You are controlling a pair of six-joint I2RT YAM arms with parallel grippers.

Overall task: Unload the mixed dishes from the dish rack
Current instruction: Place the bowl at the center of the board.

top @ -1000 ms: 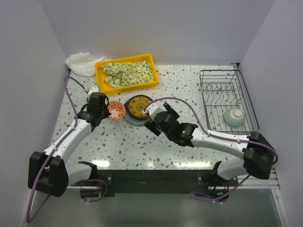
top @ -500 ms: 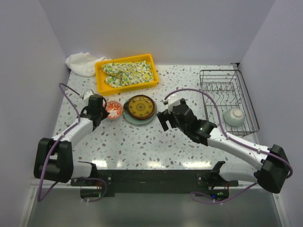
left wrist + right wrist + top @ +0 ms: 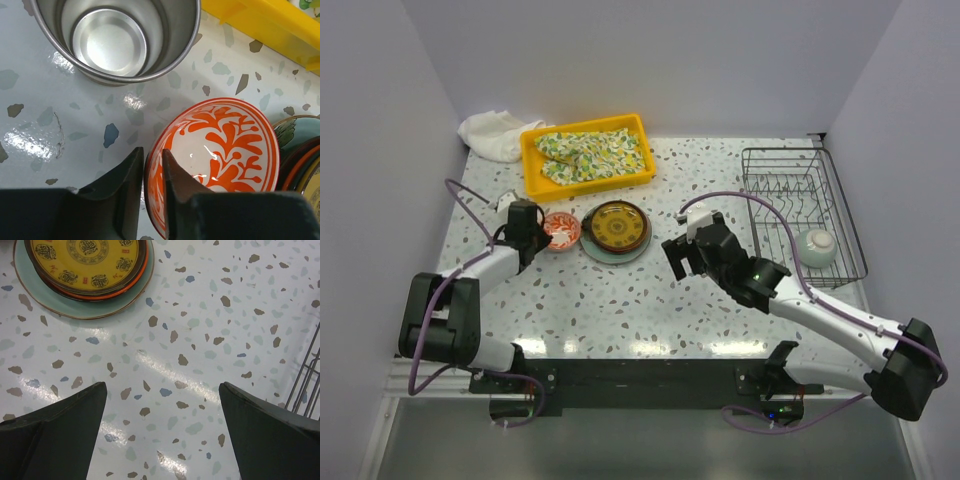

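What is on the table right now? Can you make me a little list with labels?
Left gripper: fingers either side of the red-patterned bowl rim; squeezing or not, unclear
Right gripper: wide open, empty, over bare table
Stack: yellow-patterned plate on top, pale green plate at the bottom
Dish rack: one celadon bowl inside
Metal cup: upright, empty, near the red-patterned bowl
Yellow tray: holds a floral cloth
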